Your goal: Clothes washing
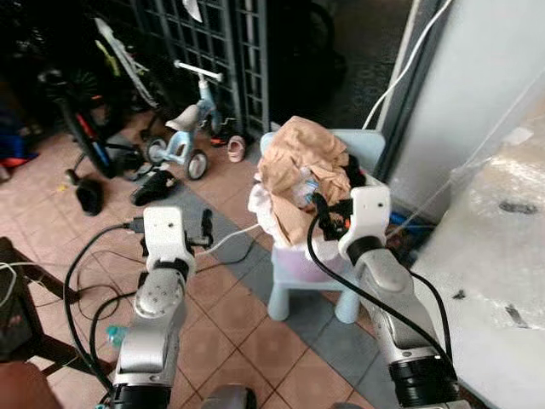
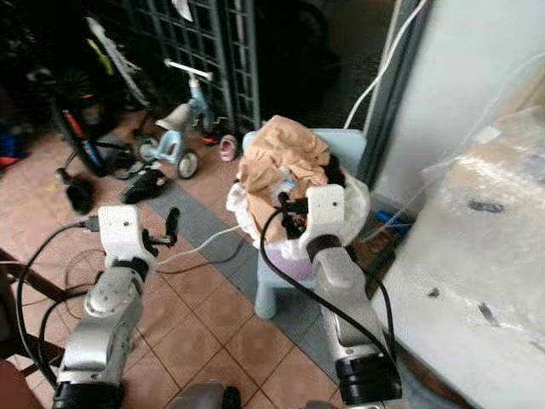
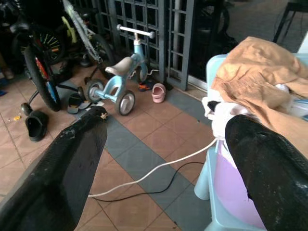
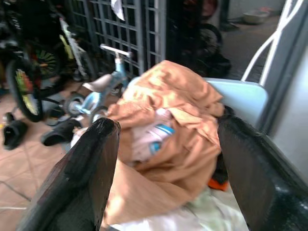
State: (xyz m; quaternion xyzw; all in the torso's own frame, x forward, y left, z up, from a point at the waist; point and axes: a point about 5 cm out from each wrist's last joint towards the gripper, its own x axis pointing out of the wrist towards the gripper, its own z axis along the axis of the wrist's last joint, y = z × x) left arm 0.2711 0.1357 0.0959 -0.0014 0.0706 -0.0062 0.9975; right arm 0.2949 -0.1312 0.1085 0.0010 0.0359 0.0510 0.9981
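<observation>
Where right pincer (image 4: 163, 159) gapes wide — tan clothes pile (image 4: 178, 106) just ahead, untouched, on blue chair (image 1: 362, 149).

Head cams look down; wrist cams face chair (image 1: 294, 294).

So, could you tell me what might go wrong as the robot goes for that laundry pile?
The heaped tan garment overhangs the small blue chair, so a tug by the open right pincer might spill the pile or tip the chair. The white cable on the floor beside it could snag a foot. The left pincer hangs open, off to the side.
</observation>
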